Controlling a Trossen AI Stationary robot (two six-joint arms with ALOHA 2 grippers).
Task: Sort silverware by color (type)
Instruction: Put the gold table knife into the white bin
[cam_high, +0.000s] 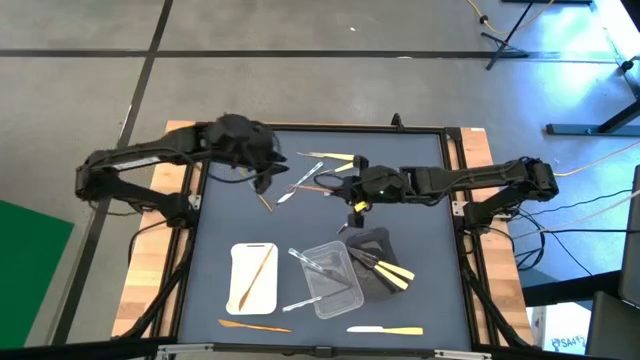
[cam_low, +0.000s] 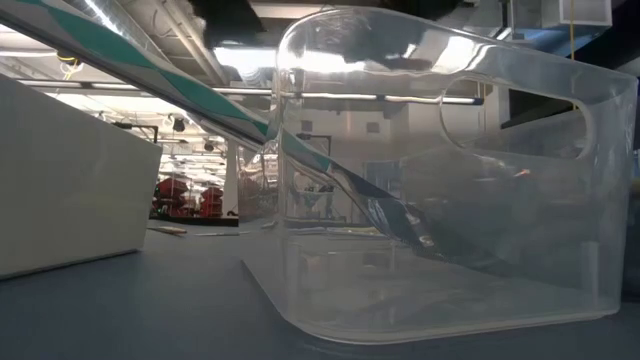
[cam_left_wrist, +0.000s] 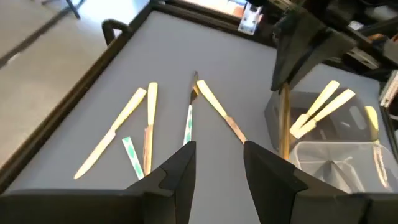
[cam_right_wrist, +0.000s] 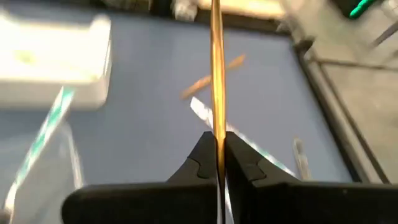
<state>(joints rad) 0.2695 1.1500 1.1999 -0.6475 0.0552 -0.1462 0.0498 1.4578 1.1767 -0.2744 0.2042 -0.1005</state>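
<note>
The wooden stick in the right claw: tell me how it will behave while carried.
The wooden stick, pinched by the right claw, looks straight, so probably stiff. It is thin, likely light. Held near one end with most of its length sticking out, it may pivot or slip if bumped.

Matt, smooth dark grey-blue table top (cam_high: 220, 215), edged by pale raw wooden boards (cam_high: 150, 250). Glossy, see-through plastic in the clear rectangular tray (cam_low: 450, 200), with bright reflections along its rounded walls. Opaque smooth white plastic in the white rectangular tray (cam_high: 254, 277); dull black plastic in the black tray (cam_high: 375, 243). Brown wooden utensil (cam_right_wrist: 216, 74) with a warm, slightly satin grain, pinched by matt black plastic fingers (cam_right_wrist: 202, 158). Pale cream utensils (cam_left_wrist: 118, 127) smooth and faintly shiny. Utensils with teal-and-white patterned handles shiny.
</note>
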